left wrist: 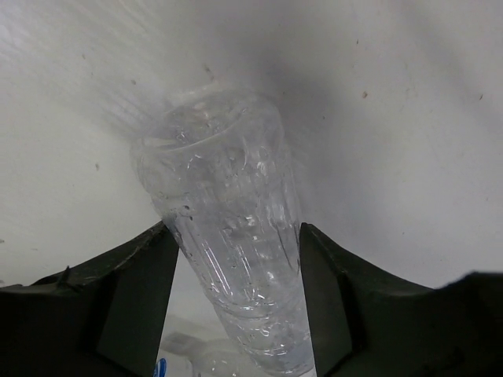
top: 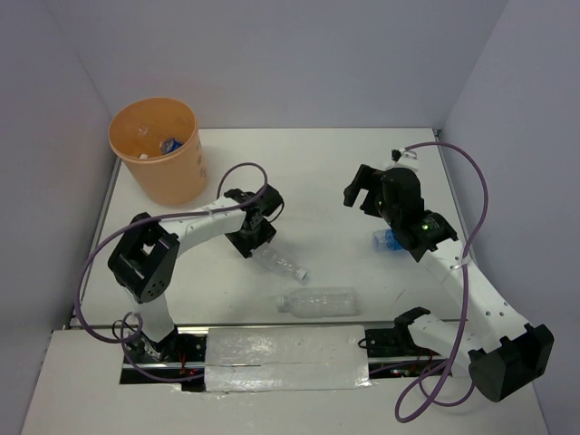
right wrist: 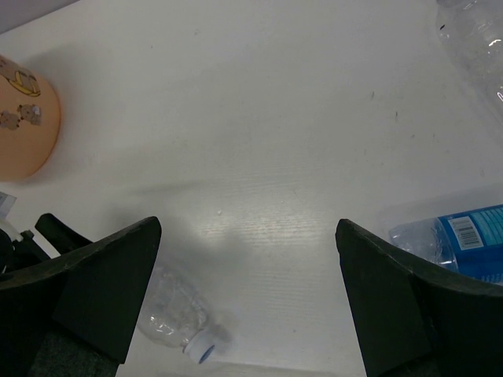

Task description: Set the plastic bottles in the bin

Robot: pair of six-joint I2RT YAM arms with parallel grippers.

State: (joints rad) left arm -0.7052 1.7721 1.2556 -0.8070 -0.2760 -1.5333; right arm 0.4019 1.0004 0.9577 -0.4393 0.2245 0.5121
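Observation:
The orange bin (top: 154, 152) stands at the far left; it also shows in the right wrist view (right wrist: 27, 118). A clear bottle with some blue (top: 169, 143) lies inside it. My left gripper (top: 256, 234) is shut on the base end of a clear bottle (left wrist: 236, 236), whose capped end (top: 297, 272) points front right, low over the table. A second clear bottle (top: 317, 301) lies at the front middle. A blue-labelled bottle (top: 390, 240) lies under my right arm. My right gripper (top: 361, 192) is open and empty above the table (right wrist: 247, 298).
Another clear bottle (right wrist: 475, 39) shows at the top right edge of the right wrist view. White walls close in the table on the left, back and right. Purple cables (top: 471, 181) loop off both arms.

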